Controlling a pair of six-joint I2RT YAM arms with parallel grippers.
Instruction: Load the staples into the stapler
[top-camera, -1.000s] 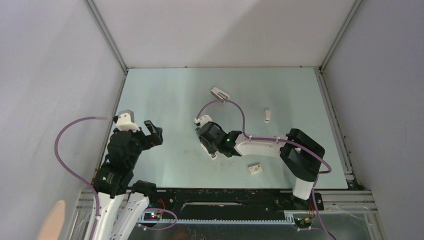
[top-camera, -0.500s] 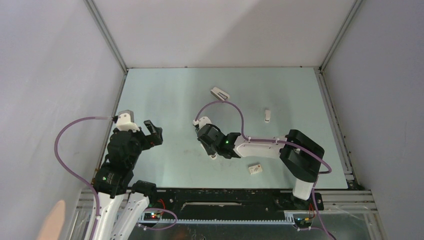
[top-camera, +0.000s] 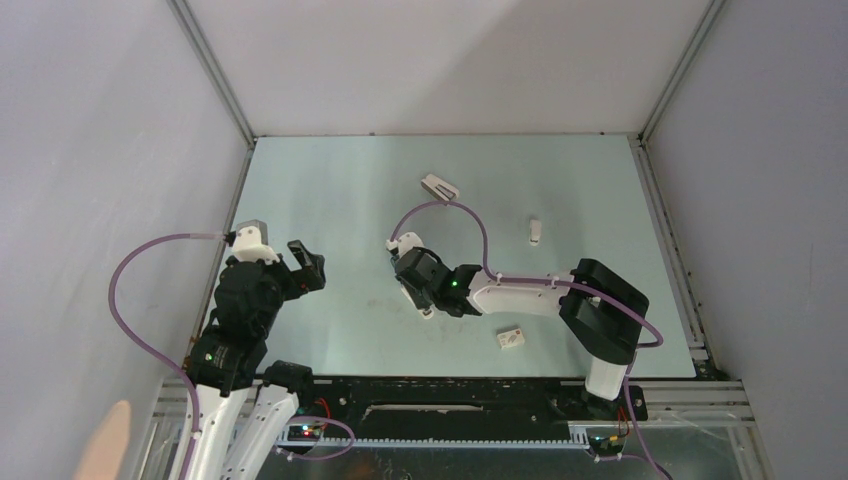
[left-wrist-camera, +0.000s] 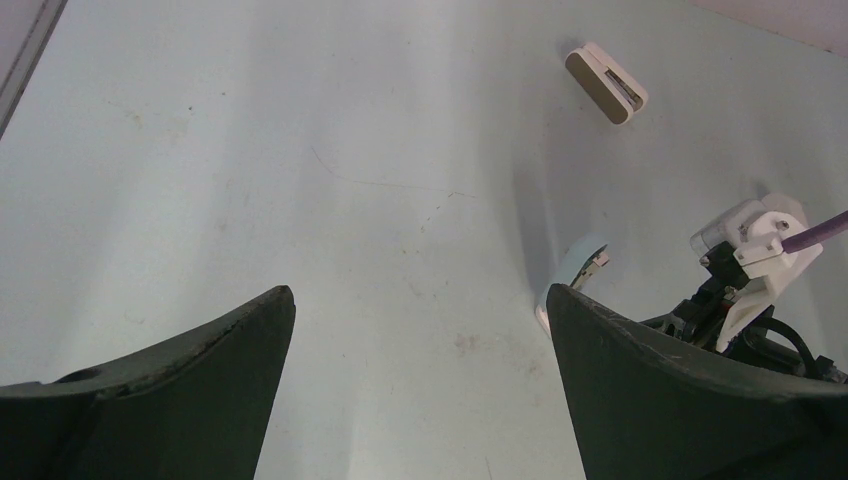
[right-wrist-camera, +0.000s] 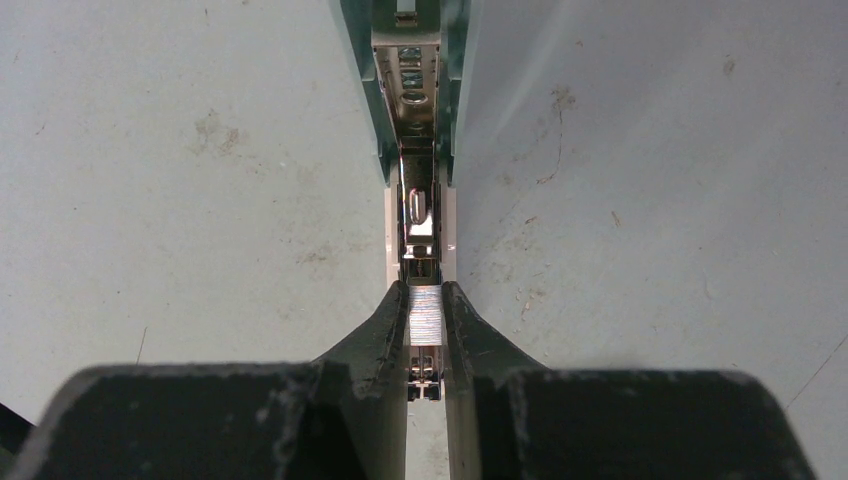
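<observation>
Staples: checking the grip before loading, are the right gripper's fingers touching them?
Touching. The right wrist view shows both fingers pressed against the staples, one on each side.

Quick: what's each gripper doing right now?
Left gripper: open, empty.
Right gripper: closed on the staples, over the open stapler.

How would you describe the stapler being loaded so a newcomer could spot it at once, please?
On the pale green table, look near the centre, beneath the right end effector. The stapler lies there hinged open, slim and grey-green, unlike the white-and-cream stapler and small white stapler farther back.
</observation>
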